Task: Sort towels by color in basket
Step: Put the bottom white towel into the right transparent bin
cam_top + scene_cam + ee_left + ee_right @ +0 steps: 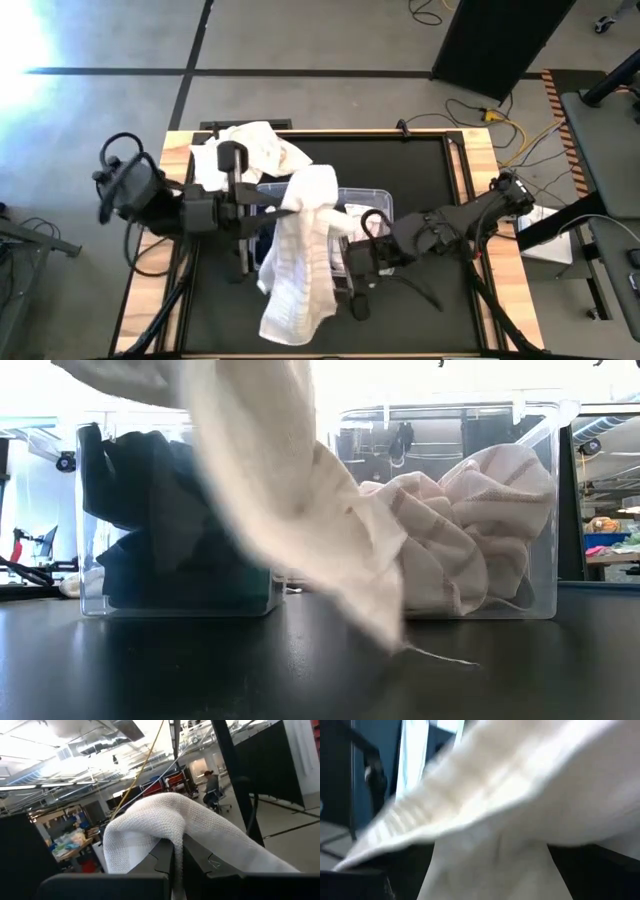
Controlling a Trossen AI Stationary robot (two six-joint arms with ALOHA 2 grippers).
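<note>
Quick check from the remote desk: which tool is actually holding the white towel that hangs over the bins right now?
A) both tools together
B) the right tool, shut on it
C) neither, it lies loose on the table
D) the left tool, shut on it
D: the left tool is shut on the white towel, which drapes over its fingers and hangs down, while the right tool stands open beside it.

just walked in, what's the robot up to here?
It's sorting towels by color into clear bins. The left hand is shut on a white towel, holding it up so it drapes over the bins. The right hand is open right beside the hanging towel. One clear bin holds dark towels, the other clear bin light ones. Another white towel lies at the table's far edge.
</note>
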